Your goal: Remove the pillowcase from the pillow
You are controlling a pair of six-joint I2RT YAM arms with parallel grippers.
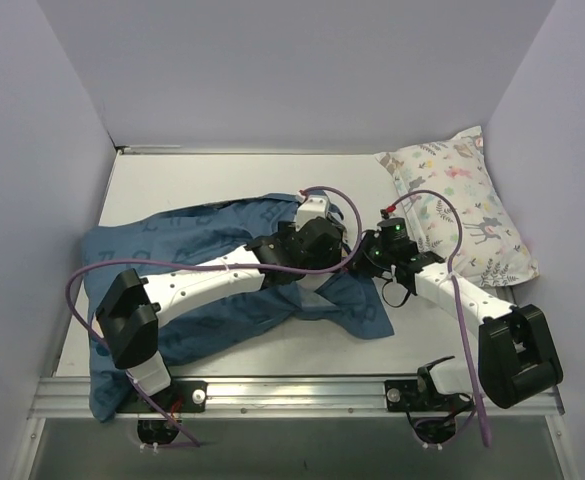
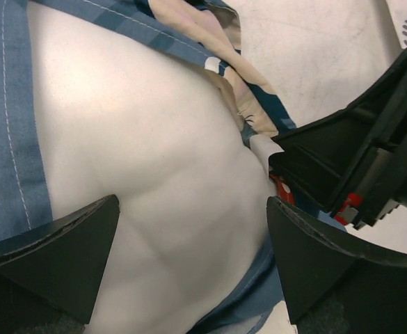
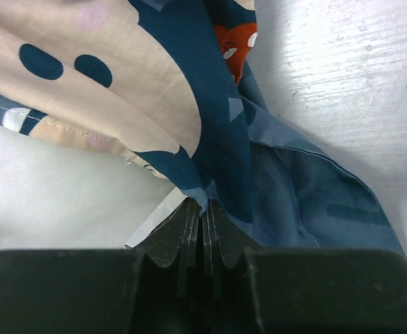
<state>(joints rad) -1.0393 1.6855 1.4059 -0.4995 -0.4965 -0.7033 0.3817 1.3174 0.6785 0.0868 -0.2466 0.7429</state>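
Observation:
The navy-blue pillowcase (image 1: pixel 202 260) lies across the left and middle of the table, under both arms. In the left wrist view its blue hem (image 2: pixel 8 111) borders the bare white pillow (image 2: pixel 147 139) at the case's opening. My left gripper (image 2: pixel 193 209) is open, its jaws spread over the white pillow and holding nothing; it shows in the top view (image 1: pixel 317 238). My right gripper (image 3: pixel 203 209) is shut on a fold of the pillowcase (image 3: pixel 224 132) near the opening, beside the white pillow (image 3: pixel 50 195); it shows in the top view (image 1: pixel 365 258) close to the left gripper.
A white pillow printed with pastel animals and leaves (image 1: pixel 462 205) lies at the back right against the wall. White walls close the table on the left, back and right. The right gripper's black body (image 2: pixel 356 160) is close on the right of the left wrist view.

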